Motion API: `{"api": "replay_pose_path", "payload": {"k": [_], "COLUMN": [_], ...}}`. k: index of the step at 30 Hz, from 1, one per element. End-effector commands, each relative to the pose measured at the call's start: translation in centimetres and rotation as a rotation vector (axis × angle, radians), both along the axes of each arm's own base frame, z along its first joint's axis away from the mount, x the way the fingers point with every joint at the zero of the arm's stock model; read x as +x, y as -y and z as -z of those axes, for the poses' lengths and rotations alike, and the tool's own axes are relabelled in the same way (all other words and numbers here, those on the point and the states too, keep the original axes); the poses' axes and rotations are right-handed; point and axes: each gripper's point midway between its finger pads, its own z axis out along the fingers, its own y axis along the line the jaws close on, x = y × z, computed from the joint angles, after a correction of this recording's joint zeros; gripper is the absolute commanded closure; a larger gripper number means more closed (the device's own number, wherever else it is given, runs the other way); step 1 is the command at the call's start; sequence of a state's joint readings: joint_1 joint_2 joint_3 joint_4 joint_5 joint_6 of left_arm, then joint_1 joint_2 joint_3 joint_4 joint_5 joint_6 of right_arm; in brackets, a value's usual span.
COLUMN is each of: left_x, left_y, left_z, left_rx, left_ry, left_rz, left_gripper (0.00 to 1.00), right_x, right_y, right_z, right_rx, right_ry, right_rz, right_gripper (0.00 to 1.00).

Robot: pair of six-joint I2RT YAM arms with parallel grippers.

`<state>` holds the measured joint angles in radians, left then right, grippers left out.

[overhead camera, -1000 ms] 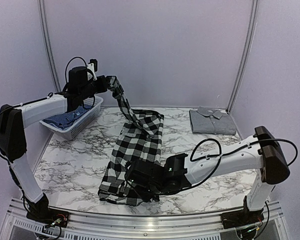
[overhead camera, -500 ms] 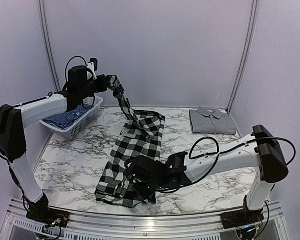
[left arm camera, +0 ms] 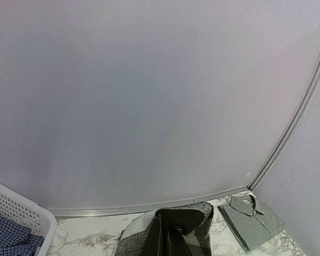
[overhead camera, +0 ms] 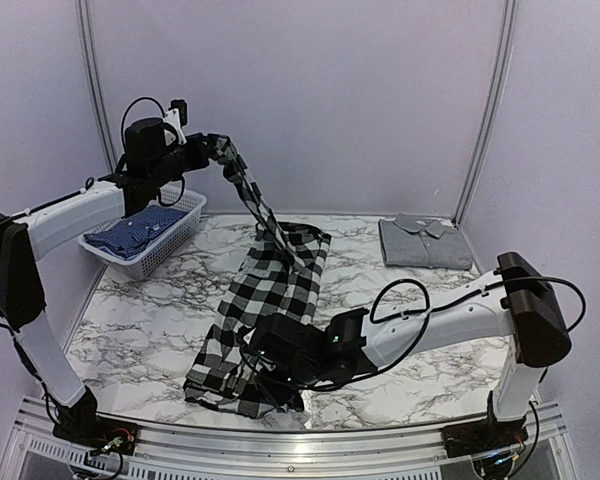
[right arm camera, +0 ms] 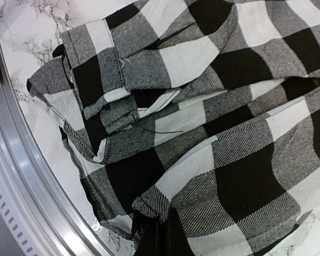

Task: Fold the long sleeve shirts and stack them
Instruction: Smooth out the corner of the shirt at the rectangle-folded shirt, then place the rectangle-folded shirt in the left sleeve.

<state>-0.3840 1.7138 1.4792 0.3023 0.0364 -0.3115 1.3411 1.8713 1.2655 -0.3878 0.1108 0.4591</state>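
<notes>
On marble tabletop, holding checked shirt stretched from near edge up over far-left corner: left gripper clamped shut on sleeve, right gripper clamped shut on hem. Risks sleeve slipping free under tension, or hem dragging off near edge.

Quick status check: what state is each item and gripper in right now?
checked shirt: unfolded, one sleeve lifted, the rest lying rumpled.
left gripper: shut on the sleeve, raised.
right gripper: shut on the near hem, low.
grey shirt: folded, flat.
basket: upright, holding a blue checked garment.
</notes>
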Motion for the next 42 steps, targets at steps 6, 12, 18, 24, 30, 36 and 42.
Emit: {"api": "replay_pose_path", "payload": {"k": [6, 12, 18, 24, 30, 36, 42], "left_x": [-1.4, -2.2, -2.7, -3.6, -6.1, -9.9, -16.3], "left_y": [-0.6, -0.5, -0.7, 0.6, 2.7, 4.9, 9.1], "left_z": [-3.5, -2.5, -2.2, -1.2, -0.6, 1.5, 7.2], "left_rx": [-0.031, -0.028, -0.022, -0.005, 0.026, 0.040, 0.130], "left_ry": [0.068, 0.043, 0.037, 0.021, 0.022, -0.037, -0.207], "left_rz": [0.012, 0.029, 0.036, 0.119, 0.298, 0.488, 0.686], "left_gripper": [1.00, 1.00, 1.00, 1.00, 1.00, 1.00, 1.00], "right_x": [-0.7, 0.0, 1.6, 7.5, 15.8, 21.3, 24.8], "right_y": [-1.5, -2.7, -2.4, 1.1, 7.2, 10.6, 12.0], "right_z": [2.6, -0.1, -5.0, -9.8, -11.2, -10.8, -10.1], "right_rx": [0.074, 0.132, 0.233, 0.324, 0.364, 0.393, 0.404], "right_ry": [-0.114, -0.093, -0.081, -0.036, 0.004, 0.011, 0.003], "right_rz": [-0.037, -0.063, -0.055, 0.081, 0.335, 0.454, 0.505], "right_gripper": [0.96, 0.79, 0.48, 0.30, 0.31, 0.33, 0.34]}}
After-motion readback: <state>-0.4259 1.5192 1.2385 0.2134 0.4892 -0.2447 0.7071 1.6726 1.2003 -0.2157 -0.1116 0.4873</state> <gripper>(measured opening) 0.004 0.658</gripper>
